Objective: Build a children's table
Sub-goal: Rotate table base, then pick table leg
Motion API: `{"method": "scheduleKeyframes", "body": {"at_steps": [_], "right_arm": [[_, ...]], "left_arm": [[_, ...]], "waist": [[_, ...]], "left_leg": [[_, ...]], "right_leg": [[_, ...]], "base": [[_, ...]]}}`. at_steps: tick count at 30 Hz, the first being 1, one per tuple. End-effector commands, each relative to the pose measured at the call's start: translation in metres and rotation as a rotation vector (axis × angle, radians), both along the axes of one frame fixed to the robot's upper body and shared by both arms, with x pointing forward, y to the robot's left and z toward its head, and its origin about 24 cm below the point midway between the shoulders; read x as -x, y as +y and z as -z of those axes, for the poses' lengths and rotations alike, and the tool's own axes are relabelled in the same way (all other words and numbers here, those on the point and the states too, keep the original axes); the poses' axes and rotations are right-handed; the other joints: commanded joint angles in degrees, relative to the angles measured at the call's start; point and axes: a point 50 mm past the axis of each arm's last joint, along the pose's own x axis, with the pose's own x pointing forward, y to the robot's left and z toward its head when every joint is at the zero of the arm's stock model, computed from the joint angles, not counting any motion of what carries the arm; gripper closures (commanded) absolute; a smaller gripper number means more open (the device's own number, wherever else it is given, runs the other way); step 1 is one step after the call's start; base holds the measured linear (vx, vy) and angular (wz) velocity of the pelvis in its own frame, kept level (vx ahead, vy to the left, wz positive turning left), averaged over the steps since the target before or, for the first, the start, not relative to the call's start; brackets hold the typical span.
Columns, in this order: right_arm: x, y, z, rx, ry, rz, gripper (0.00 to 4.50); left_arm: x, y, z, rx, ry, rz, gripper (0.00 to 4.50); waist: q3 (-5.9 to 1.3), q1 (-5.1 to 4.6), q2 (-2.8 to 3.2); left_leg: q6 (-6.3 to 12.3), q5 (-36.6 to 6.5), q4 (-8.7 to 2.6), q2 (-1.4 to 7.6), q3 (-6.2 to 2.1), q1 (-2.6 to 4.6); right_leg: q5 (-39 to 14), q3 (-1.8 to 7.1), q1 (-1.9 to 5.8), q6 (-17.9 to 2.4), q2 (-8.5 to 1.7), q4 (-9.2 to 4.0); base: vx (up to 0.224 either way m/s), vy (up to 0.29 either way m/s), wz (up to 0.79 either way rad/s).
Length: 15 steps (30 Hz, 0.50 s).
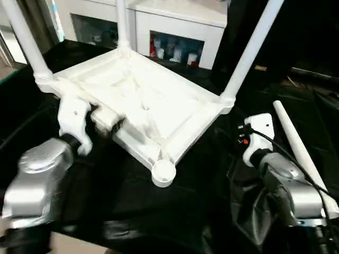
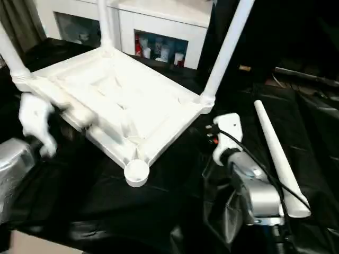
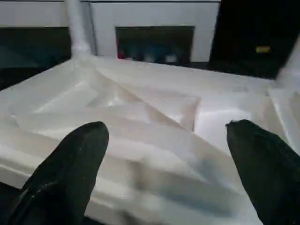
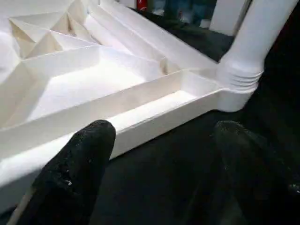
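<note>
Left tool (image 3: 164, 159) released, fingers spread just off the tabletop (image 1: 143, 106) near edge; right tool (image 4: 159, 154) also spread, holding nothing, beside the rim. Tabletop lies ribs up so sockets face up; three legs (image 1: 253, 47) seated, the socket (image 1: 163, 172) between the tools empty. Fourth leg (image 1: 299, 148) lies loose just outside right tool on black-draped bench (image 1: 185, 211). Beyond: white cabinet (image 1: 175, 21).

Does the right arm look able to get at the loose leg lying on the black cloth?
Probably yes: the long white tapered tube leg lies unobstructed on the cloth just outside the right claw, whose fingers stand open and empty, facing the white plastic tabletop.
</note>
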Motion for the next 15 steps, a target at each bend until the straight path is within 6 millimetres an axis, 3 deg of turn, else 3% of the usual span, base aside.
{"method": "scheduleKeyframes", "body": {"at_steps": [1,2,3,4,5,6,7,8,9,10,11,12,13,14,15], "right_arm": [[-0.001,-0.001,-0.004,-0.017,0.0,0.026,0.71],[-0.001,-0.001,-0.004,-0.017,0.002,0.027,0.71],[-0.001,-0.001,-0.004,-0.017,0.002,0.027,0.71],[-0.002,0.0,-0.004,-0.013,0.003,0.028,0.71],[-0.003,0.0,-0.005,-0.013,0.001,0.044,0.71],[-0.004,0.0,-0.006,-0.014,-0.002,0.054,0.71],[-0.005,-0.001,-0.006,-0.012,-0.002,0.065,0.71],[-0.006,-0.002,-0.006,-0.007,0.006,0.081,0.71],[-0.006,-0.002,-0.006,-0.005,0.009,0.084,0.71],[-0.009,-0.005,-0.006,0.026,0.041,0.107,0.71],[-0.01,-0.006,-0.006,0.03,0.043,0.109,0.71],[-0.013,-0.008,-0.007,0.048,0.067,0.115,0.71],[-0.015,-0.008,-0.007,0.004,0.093,0.083,0.53],[-0.017,-0.008,-0.008,-0.018,0.103,0.068,0.53],[-0.024,-0.014,-0.013,-0.02,0.098,0.074,0.42]], "left_arm": [[-0.003,-0.014,0.011,-0.05,0.032,-0.012,0.03],[-0.002,-0.018,0.015,-0.077,0.033,-0.001,0.03],[-0.002,-0.018,0.015,-0.077,0.033,-0.001,0.03],[-0.002,-0.023,0.019,-0.099,0.031,0.003,0.03],[-0.003,-0.027,0.025,-0.117,0.037,-0.024,0.03],[-0.003,-0.027,0.027,-0.125,0.038,-0.037,0.03],[-0.004,-0.026,0.027,-0.122,0.044,-0.049,0.03],[-0.004,-0.024,0.028,-0.097,0.06,-0.069,0.03],[-0.004,-0.023,0.028,-0.097,0.06,-0.074,0.03],[-0.005,-0.017,0.027,-0.112,0.057,-0.101,0.03],[-0.005,-0.016,0.027,-0.114,0.056,-0.102,0.03],[-0.007,-0.012,0.025,-0.128,0.05,-0.106,0.03],[-0.007,-0.009,0.023,-0.136,0.047,-0.109,0.01],[-0.008,-0.008,0.021,-0.142,0.042,-0.108,0.01],[-0.009,-0.006,0.015,-0.153,0.022,-0.084,0.0]], "waist": [[-3.14,-0.49,1.18],[-3.47,-0.8,1.87],[-3.38,-0.99,2.18],[-3.82,-1.1,2.79],[-4.28,-0.9,3.01],[-5.12,-1.27,2.14],[-5.34,-0.92,1.21],[-5.45,-0.94,-1.58],[-6.61,-0.54,-3.04],[-6.04,0.84,-3.17],[-5.18,0.44,-2.85],[-4.65,0.35,-2.5],[-3.84,-0.08,0.5],[-4.13,0.06,2.44],[-3.61,-2.75,3.49]], "left_leg": [[-6.59,-15.3,-2.32,1.56,1.23,3.89],[-7.5,-15.4,-2.83,2.89,0.73,5.8],[-6.48,-14.2,-3.72,4.75,0.35,6.61],[-3.86,-10.3,-5.66,9.73,-0.57,7.06],[-0.97,-3.7,-8.02,14.62,-1.2,5.72],[3.41,3.0,-7.18,16.11,-1.05,6.29],[9.16,2.8,-4.29,12.96,1.09,6.19],[11.4,-4.8,-2.03,5.18,2.04,0.87],[12.97,-13.7,6.64,-4.64,4.06,-3.75],[10.51,-14.5,11.44,-5.95,1.35,-3.28],[6.71,-10.4,10.39,-6.05,-0.65,-5.64],[6.19,-9.0,9.11,-6.14,-1.28,-5.21],[10.82,-5.8,3.34,-2.66,-4.3,-3.59],[13.37,-5.7,0.94,1.26,-6.28,-2.05],[21.59,-8.0,-3.82,14.22,-14.17,-1.79]], "right_leg": [[-16.8,3.09,-1.15,-5.0,1.16,-6.21],[-13.5,1.98,-2.36,-4.0,3.47,-5.81],[-11.1,0.98,-3.08,-4.6,3.5,-5.42],[-6.5,-0.51,-3.82,-6.3,1.52,-2.81],[-1.3,-2.12,-3.59,-6.9,-0.73,1.32],[3.4,-2.96,-4.39,-8.4,-2.14,3.62],[8.0,-2.41,-4.86,-12.0,-2.4,2.98],[11.5,-1.47,-0.37,-15.9,-2.98,0.89],[11.7,1.5,3.91,-15.1,-1.98,-3.63],[1.4,0.32,2.49,-8.1,-5.39,-5.85],[-1.4,0.46,4.57,2.0,-6.54,-5.14],[-2.7,0.43,4.62,8.5,-6.72,-6.1],[-12.0,-0.66,5.29,21.4,-7.24,-9.43],[-12.9,-2.03,5.5,20.5,-7.54,-10.18],[-7.5,-1.75,3.76,9.5,-7.83,4.6]], "base": [[-0.059,-0.016,-0.28],[-0.038,-0.05,-0.44],[-0.038,-0.05,-0.44],[-0.001,-0.06,-0.43],[-0.004,-0.098,-0.48],[-0.004,-0.098,-0.48],[-0.001,-0.194,-0.54],[-0.031,-0.211,-0.5],[-0.031,-0.211,-0.5],[-0.039,-0.191,-0.23],[-0.032,-0.185,-0.06],[-0.032,-0.185,-0.06],[-0.071,-0.14,-0.06],[-0.092,-0.117,-0.27],[-0.092,-0.117,-0.27]]}}
